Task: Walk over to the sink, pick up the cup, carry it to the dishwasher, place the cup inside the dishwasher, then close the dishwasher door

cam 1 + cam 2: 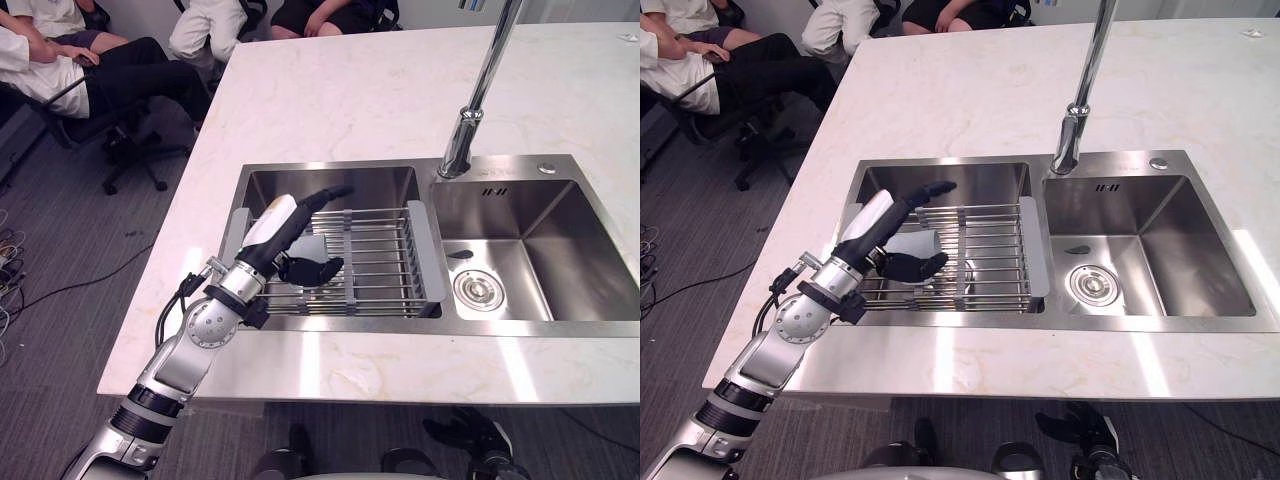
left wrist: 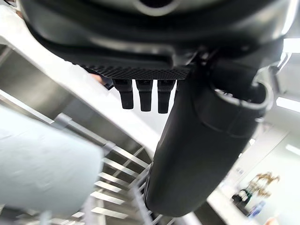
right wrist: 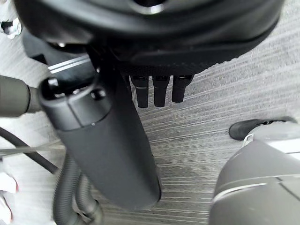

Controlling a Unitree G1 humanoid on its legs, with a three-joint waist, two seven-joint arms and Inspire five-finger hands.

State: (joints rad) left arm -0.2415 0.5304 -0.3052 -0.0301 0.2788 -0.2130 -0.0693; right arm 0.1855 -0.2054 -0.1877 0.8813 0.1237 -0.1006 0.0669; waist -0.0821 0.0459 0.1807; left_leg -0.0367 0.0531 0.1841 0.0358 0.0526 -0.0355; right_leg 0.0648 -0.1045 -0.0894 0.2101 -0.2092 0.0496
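cup [image 1: 915,243]: sitting half hidden behind the left hand [image 1: 885,262]
faucet [image 1: 480,90]: running off the top edge
seated people [image 1: 60,60]: being cropped likewise

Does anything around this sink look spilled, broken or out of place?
Nothing stands out. The cup sits on the rack, with the left robot hand open around it. No spill shows on the counter.

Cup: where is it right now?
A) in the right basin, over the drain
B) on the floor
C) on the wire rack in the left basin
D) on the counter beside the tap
C: the pale cup lies on the rack across the sink's left basin, with the left hand reaching in right beside it.
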